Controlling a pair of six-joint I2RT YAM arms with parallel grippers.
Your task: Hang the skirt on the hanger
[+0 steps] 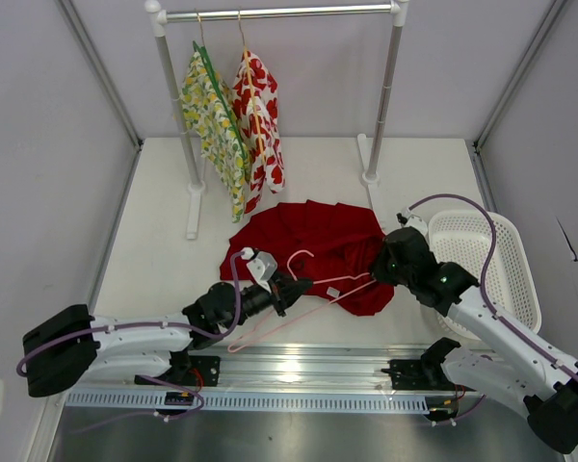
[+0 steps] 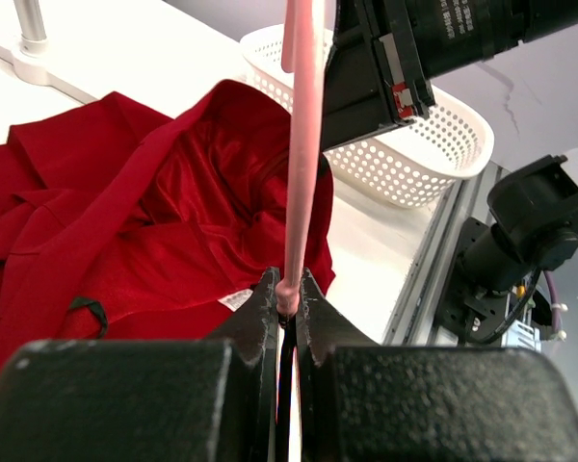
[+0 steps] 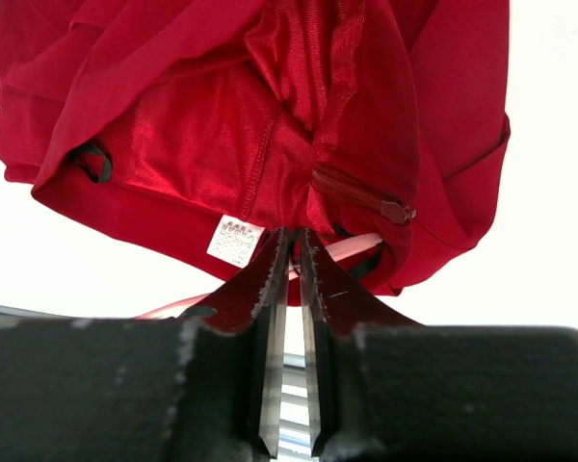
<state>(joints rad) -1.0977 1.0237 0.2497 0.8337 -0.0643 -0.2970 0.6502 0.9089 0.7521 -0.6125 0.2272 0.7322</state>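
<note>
The place was a robotics laboratory cell rather than a home. A white table (image 1: 154, 250) stood boxed in by plain pale wall panels (image 1: 34, 144) joined by metal corner struts (image 1: 101, 72). Along the near edge ran an aluminium rail (image 1: 299, 371), to which the left arm (image 1: 135, 339) and the right arm (image 1: 506, 332) were bolted, with purple cables (image 1: 467, 200) looping loose from them. The household things stood on the tabletop itself: a small clothes rack (image 1: 279, 12) carrying two floral garments (image 1: 236, 120), a white perforated basket (image 1: 520, 279), and a red skirt (image 1: 318, 236) lying crumpled.
</note>
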